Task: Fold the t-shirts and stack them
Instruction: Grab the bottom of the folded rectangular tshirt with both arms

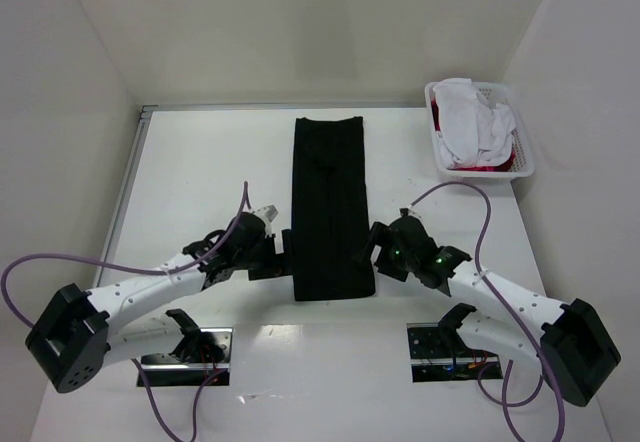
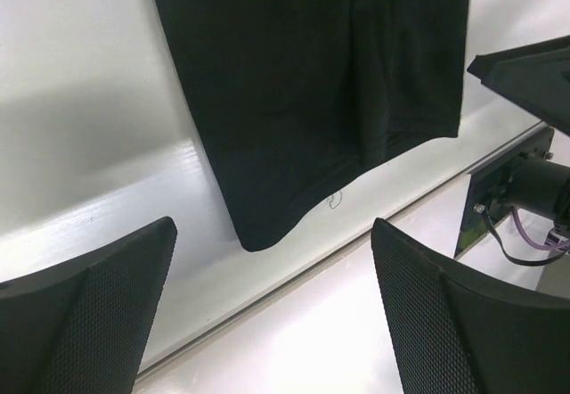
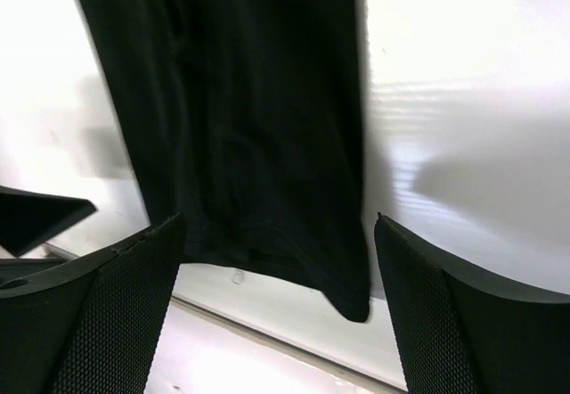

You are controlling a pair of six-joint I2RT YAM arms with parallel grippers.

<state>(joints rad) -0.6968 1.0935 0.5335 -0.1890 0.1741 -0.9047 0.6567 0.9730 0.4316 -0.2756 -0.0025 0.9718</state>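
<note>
- A white table (image 1: pixel 200 162) walled in by plain white panels on three sides; light glares off its surface in both wrist views.
- The black t-shirt (image 1: pixel 331 207) lies flat at the table's middle, folded into a long narrow strip that runs from the far side towards the arms (its near hem is slightly wavy, with one corner drooping lower in the wrist views).
- The left gripper (image 1: pixel 283 250) sits just beside the strip's left edge, near the near hem. In its own camera the fingers are spread wide with nothing between them, the hem (image 2: pixel 294 225) showing beyond the gap.
- The right gripper (image 1: pixel 372 247) mirrors it at the strip's right edge, also gaping wide and empty; its camera shows the shirt's near corner (image 3: pixel 352 305) ahead of the pads.
- Both arms stretch low and forward from their bases, angled inward so the wrists meet either side of the cloth (purple cables (image 1: pixel 470 197) loop off each).
- At the far right corner, well apart from the arms, a white lattice basket (image 1: pixel 523 162) holds crumpled white t-shirts (image 1: pixel 475 127) over a red t-shirt (image 1: pixel 483 169).
</note>
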